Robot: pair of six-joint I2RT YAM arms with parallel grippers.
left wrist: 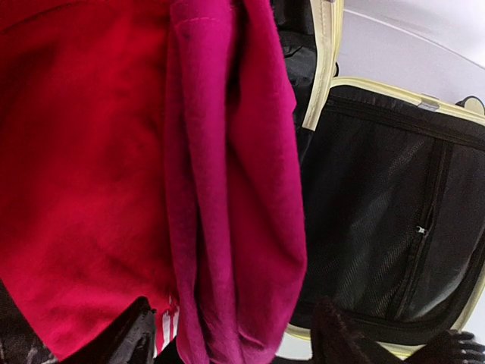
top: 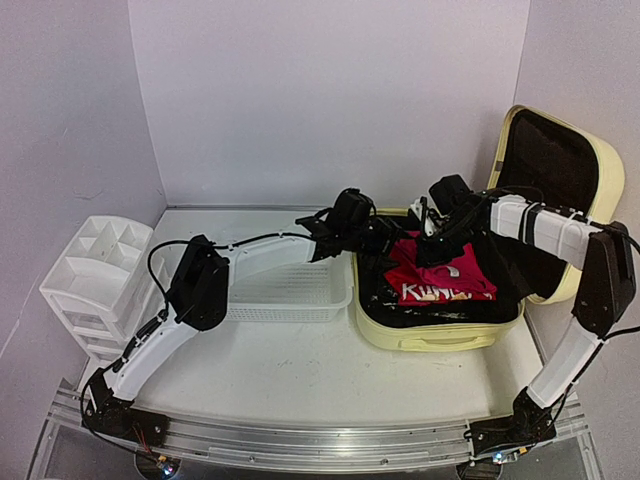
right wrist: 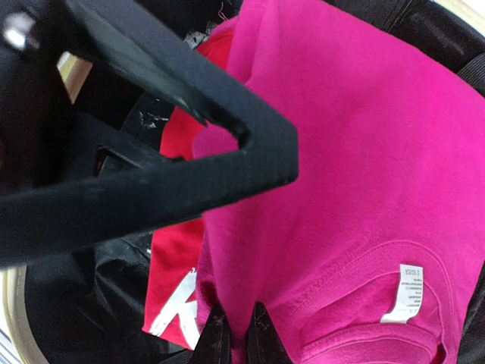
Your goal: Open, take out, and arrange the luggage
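— While the luggage (top: 430, 338) lies open with its lid (top: 600, 170) tipped up behind it, where are the grippers?

— Both are over its open half. The left gripper (top: 390, 240) reaches in across the luggage's left rim, and the right gripper (top: 428, 250) comes down from the lid side. They almost meet above the clothes.

— What are the jaws doing?

— The right gripper's fingertips (right wrist: 216, 337) are pressed together on the edge of the magenta shirt (right wrist: 341, 152), which is raised off the red shirt (top: 440, 282) lying in the luggage. The left fingers (left wrist: 136, 337) stand apart with a hanging fold of magenta cloth between them. I can't tell whether the pads touch it.

— What is hard to see?

— From above, the arms cover the back of the luggage's interior. The left wrist view is mostly cloth, with only the lid's black mesh lining (left wrist: 394, 227) beyond it. A white basket (top: 285, 290) sits just left of the luggage.
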